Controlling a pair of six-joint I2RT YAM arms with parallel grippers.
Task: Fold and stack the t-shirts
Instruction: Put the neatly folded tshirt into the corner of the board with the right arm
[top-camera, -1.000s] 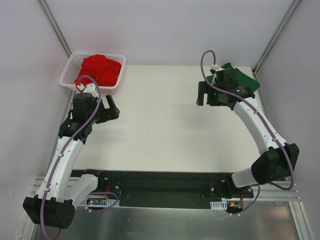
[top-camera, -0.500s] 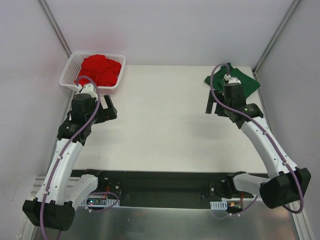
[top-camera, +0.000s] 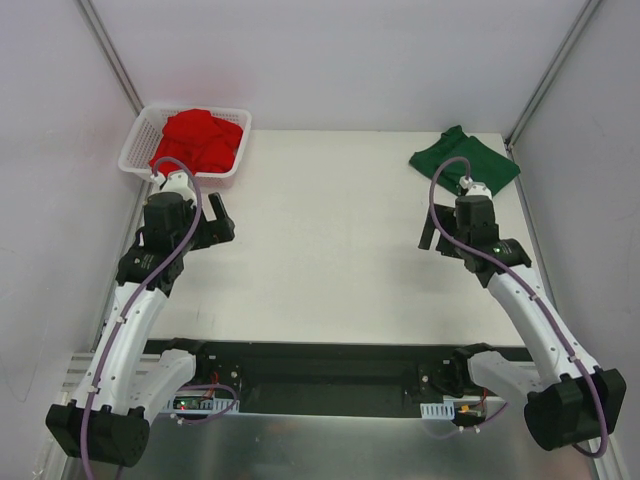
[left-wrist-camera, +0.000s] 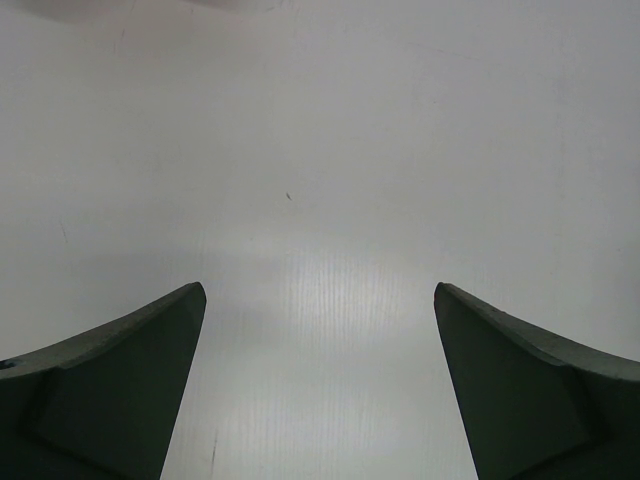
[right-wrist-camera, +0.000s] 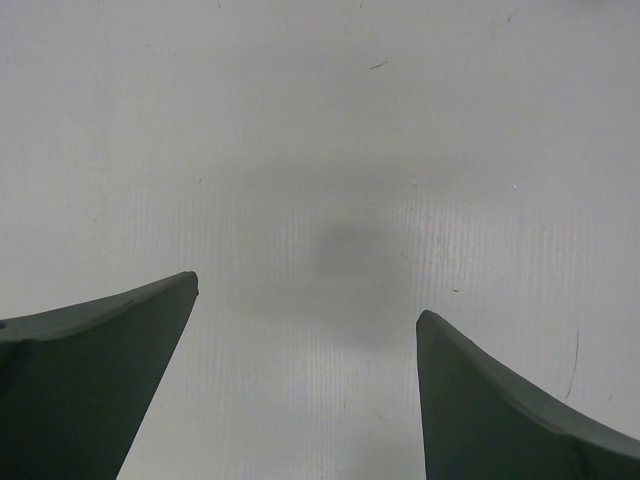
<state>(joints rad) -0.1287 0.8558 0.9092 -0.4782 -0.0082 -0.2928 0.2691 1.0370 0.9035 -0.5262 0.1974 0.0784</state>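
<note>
The bright red t-shirt (top-camera: 200, 140) lies crumpled in a white mesh basket (top-camera: 135, 152) at the far left corner. At the far right corner the dark green t-shirt (top-camera: 465, 160) lies folded flat on the table. My left gripper (top-camera: 224, 221) hovers open just in front of the basket, apart from it. My right gripper (top-camera: 431, 232) hangs open in front of and left of the green t-shirt, clear of it. The left wrist view shows the left gripper (left-wrist-camera: 320, 290) wide apart over bare table. The right wrist view shows the same for the right gripper (right-wrist-camera: 307, 295).
The white table (top-camera: 320, 250) is bounded by grey walls at the back and both sides. A black base rail (top-camera: 320, 370) runs along the near edge between the arm mounts.
The right arm has drawn back toward the near edge, away from the green t-shirt, which now lies mostly uncovered. The left gripper has barely moved. Both stayed open.
</note>
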